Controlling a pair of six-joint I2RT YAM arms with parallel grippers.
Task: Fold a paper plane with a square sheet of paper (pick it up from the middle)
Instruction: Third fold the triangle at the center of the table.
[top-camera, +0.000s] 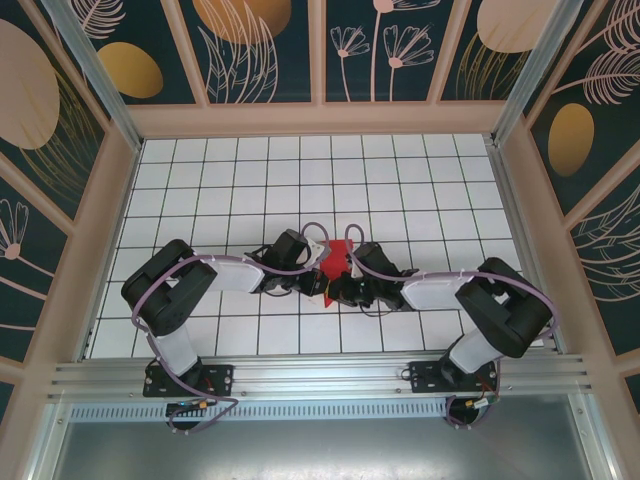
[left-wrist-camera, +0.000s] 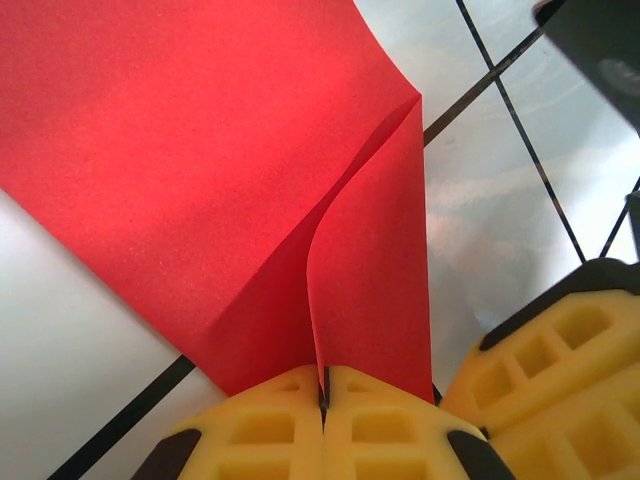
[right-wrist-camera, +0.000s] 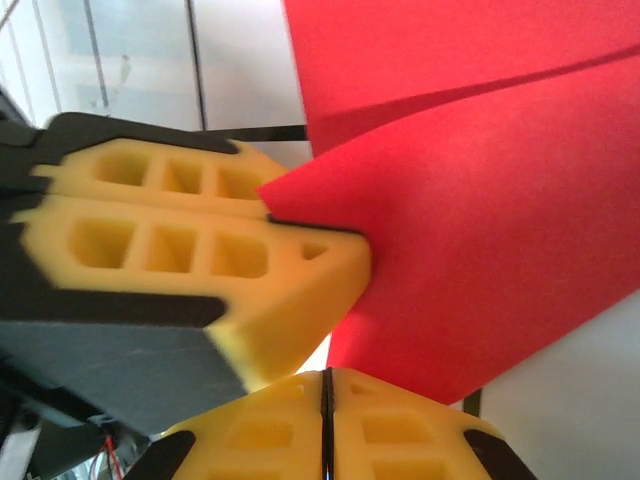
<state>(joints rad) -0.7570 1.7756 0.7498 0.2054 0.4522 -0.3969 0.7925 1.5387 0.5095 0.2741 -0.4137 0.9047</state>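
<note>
left gripper (left-wrist-camera: 322, 392) is clamped shut on the square sheet of paper (left-wrist-camera: 180, 150), its two yellow pads meeting on a raised fold that runs from the pinch up to a corner of the sheet. right gripper (right-wrist-camera: 325, 395) is slightly open, tip to tip with the left one. the red edge comes down to its pads, but whether any paper is caught between them i cannot tell. the sheet sits between the two grippers, about midway between the left and right edges of the tabletop (top-camera: 300, 180) and somewhat nearer the near edge than the far one. it is partly lifted and curved rather than flat.

by the look of it, the step in hand is bringing one flap over to form a crease. to do it well, the pinch should be firm without dragging the thin paper sideways, since it will likely buckle or tear easily. the flap's edge wants lining up with the layer below before anything is pressed down. the other gripper would best pin the flat part to the tabletop. pressing outward from the pinch along the fold should give a straight, sharp crease. a skewed one would likely throw later folds off.
</note>
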